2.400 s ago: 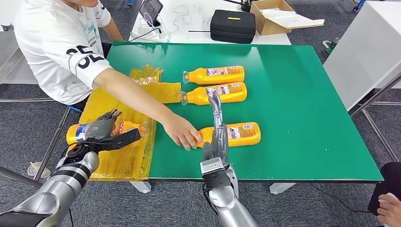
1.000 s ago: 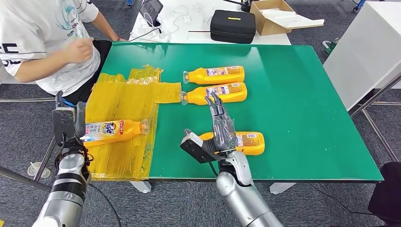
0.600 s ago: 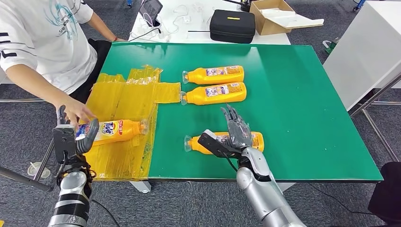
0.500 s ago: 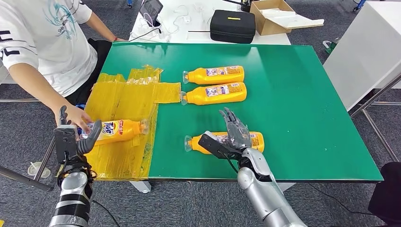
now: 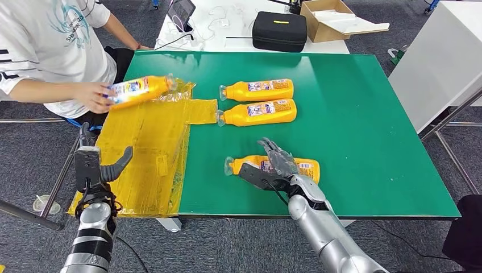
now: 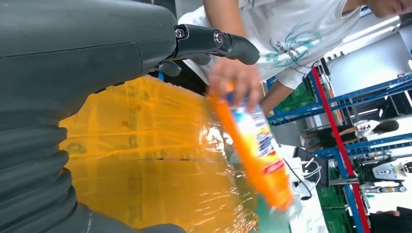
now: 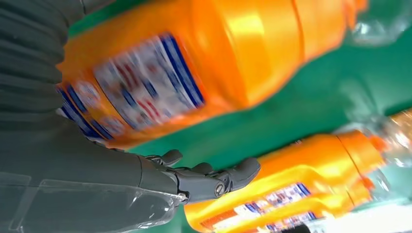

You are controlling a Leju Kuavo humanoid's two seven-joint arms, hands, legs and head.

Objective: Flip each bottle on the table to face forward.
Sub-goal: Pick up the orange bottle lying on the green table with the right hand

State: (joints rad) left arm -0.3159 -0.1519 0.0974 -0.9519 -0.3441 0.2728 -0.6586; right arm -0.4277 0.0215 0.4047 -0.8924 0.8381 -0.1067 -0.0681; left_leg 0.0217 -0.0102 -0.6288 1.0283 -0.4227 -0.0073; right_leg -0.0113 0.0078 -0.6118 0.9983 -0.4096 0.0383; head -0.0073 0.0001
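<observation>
The right robot hand (image 5: 277,166) lies on the nearest bottle (image 5: 274,167) at the tabletop (image 5: 369,142) front edge, fingers open and straight, likely for rolling it label-forward. The left robot hand (image 5: 96,165) hovers spread and empty; its bottle (image 5: 139,89) has passed to a person's hand (image 5: 94,95). Two bottles (image 5: 257,90) lie beyond, unchanged.

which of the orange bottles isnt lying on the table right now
The bottle in the person's hand, held above the yellow plastic sheet; the other three lie on the green table.
</observation>
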